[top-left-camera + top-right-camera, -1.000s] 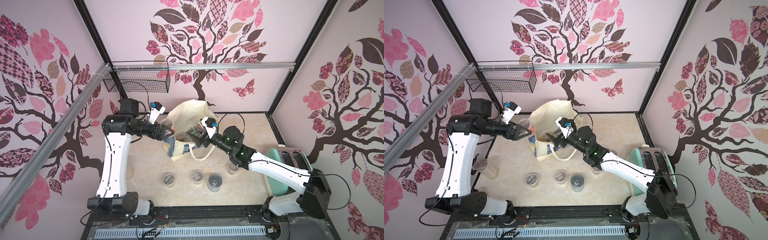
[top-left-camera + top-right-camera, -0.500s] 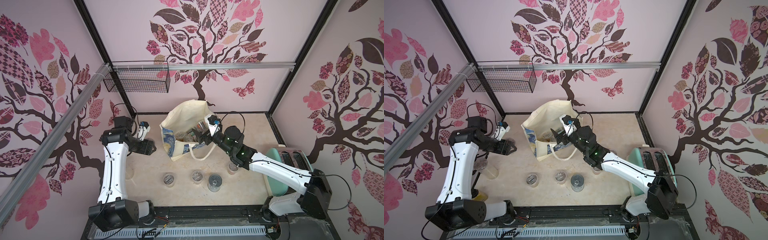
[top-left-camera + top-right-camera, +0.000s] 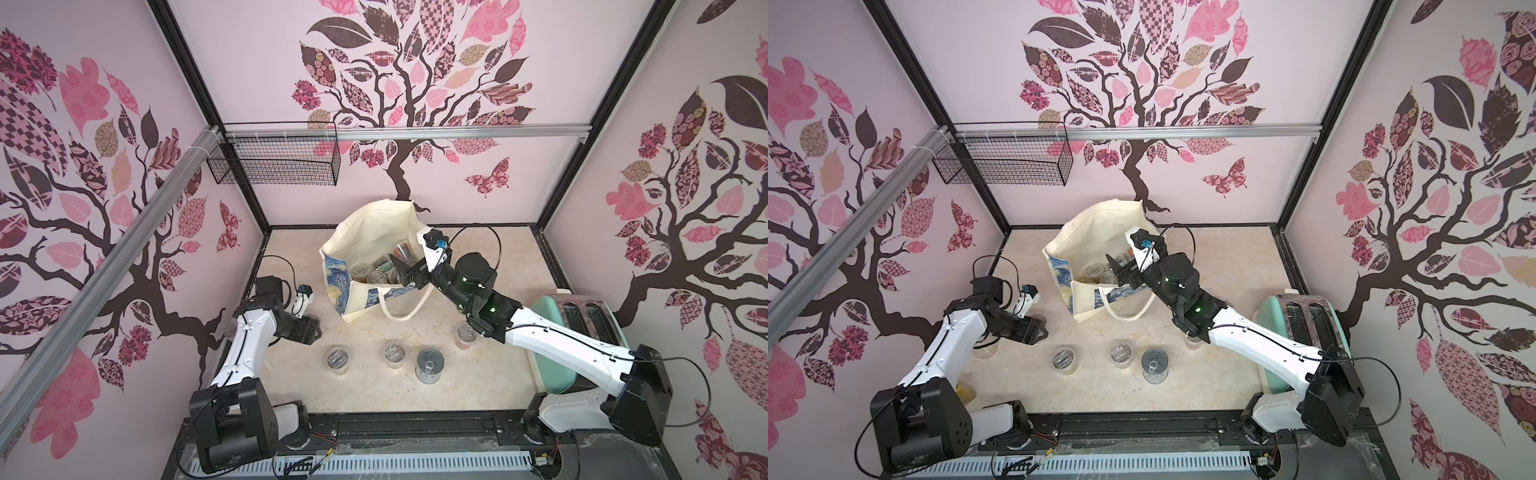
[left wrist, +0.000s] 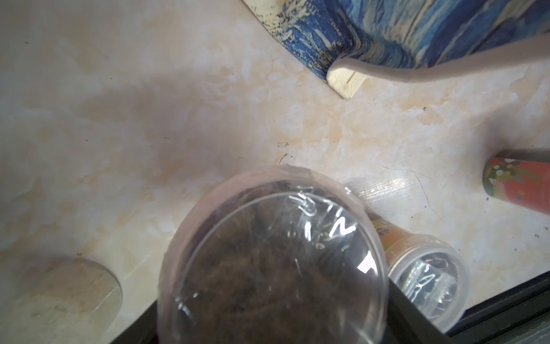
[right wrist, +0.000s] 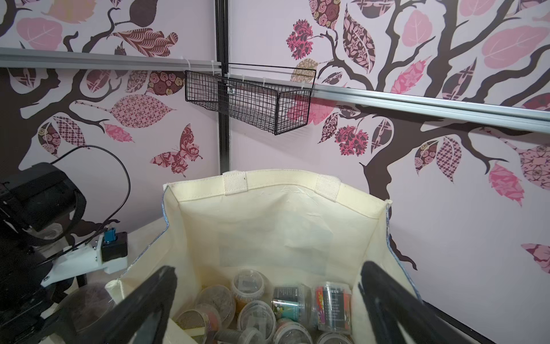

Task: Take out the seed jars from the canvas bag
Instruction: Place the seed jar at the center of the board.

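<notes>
Swung left, clear of the canvas bag (image 3: 365, 224), my left gripper (image 3: 311, 330) is carrying a pinched seed jar (image 4: 273, 262) toward the table (image 3: 478, 382) while my right gripper (image 5: 268, 268), spread wide, is hovering over seed jars (image 3: 382, 270) remaining inside it.

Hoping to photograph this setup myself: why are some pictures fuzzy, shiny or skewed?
Left wrist view: the nearest seed jar is too close, out of focus, with white glare on its lid. Right wrist view: the right gripper is blurred up close; the canvas bag is sharp. Both top views: probably a wide lens makes the frame posts lean outward.
</notes>
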Robot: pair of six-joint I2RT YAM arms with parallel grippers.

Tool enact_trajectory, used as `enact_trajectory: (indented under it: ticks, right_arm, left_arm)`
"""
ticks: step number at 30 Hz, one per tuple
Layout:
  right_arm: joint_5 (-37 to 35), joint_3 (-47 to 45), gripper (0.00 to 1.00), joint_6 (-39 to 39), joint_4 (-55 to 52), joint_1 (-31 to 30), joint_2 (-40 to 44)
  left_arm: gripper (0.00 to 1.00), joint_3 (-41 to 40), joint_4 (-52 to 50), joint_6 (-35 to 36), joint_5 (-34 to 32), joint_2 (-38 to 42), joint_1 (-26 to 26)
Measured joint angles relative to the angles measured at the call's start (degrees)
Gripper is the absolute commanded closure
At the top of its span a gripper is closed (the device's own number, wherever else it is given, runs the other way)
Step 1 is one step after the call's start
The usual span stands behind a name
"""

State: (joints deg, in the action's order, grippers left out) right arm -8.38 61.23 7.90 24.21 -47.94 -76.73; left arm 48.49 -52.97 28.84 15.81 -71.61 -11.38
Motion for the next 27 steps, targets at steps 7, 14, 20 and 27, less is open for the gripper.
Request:
enact_trajectory:
  ticks: [7, 14, 20, 27]
  right_arm:
    - [-0.39, 0.00, 0.01, -0.02, -2.21, 0.00, 0.00]
    - [-1.29, 1.79, 0.01, -0.55, -6.95, 0.04, -0.31]
    - [-1.46, 9.86, 0.00, -3.78, -15.80, 2.14, -2.95]
    - [-0.48, 15.72, 0.01, -8.13, -24.83, 8.76, -5.22]
  left_arm:
    - [0.56, -7.37, 8.13, 4.22, 0.76, 0.00, -0.28]
    - [0.33, -8.92, 10.27, 6.08, 1.07, -0.09, -0.33]
    - [0.18, -6.73, 8.13, 6.36, 1.42, -0.33, -0.33]
    - [0.13, -5.07, 5.92, 7.19, 1.42, -0.33, -0.37]
